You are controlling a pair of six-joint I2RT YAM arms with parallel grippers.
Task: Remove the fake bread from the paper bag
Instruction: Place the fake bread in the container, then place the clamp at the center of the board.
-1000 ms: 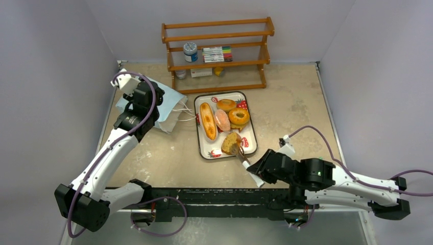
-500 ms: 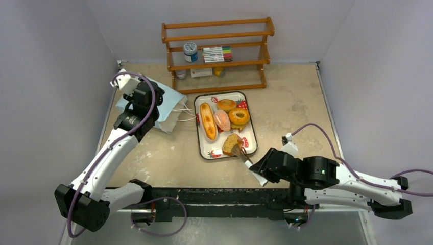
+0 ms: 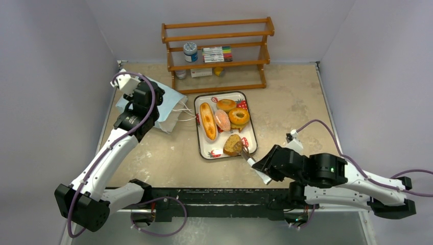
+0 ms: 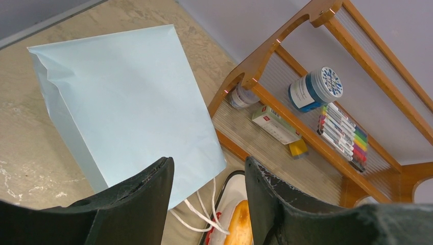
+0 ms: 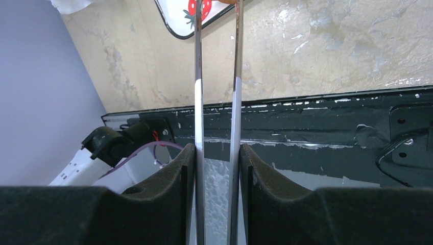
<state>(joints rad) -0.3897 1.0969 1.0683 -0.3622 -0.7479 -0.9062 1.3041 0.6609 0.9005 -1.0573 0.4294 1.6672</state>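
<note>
The light blue paper bag (image 3: 171, 104) lies flat at the back left, cord handles (image 4: 201, 212) toward the tray. My left gripper (image 3: 146, 97) hovers over it, open and empty (image 4: 209, 168). The bread lies on the strawberry-print tray (image 3: 201, 149): long golden loaf (image 3: 207, 121), two rings (image 3: 225, 105) (image 3: 239, 116), pinkish oval (image 3: 221, 120) and speckled bun (image 3: 233, 145). My right gripper (image 3: 265, 167) is shut on metal tongs (image 3: 253, 164). The tong tips sit just right of the bun at the tray's near right corner. In the right wrist view the tong arms (image 5: 198, 102) run between my fingers (image 5: 217, 153).
A wooden shelf (image 3: 217, 56) stands at the back with a jar (image 3: 190, 51), markers (image 3: 217, 53) and small boxes. Grey walls close in the left, right and back sides. The table's black front rail (image 5: 306, 132) lies under my right gripper.
My right arm has risen a little, with the tong tips still at the bun. The bun stays on the tray. The left arm has not moved.
</note>
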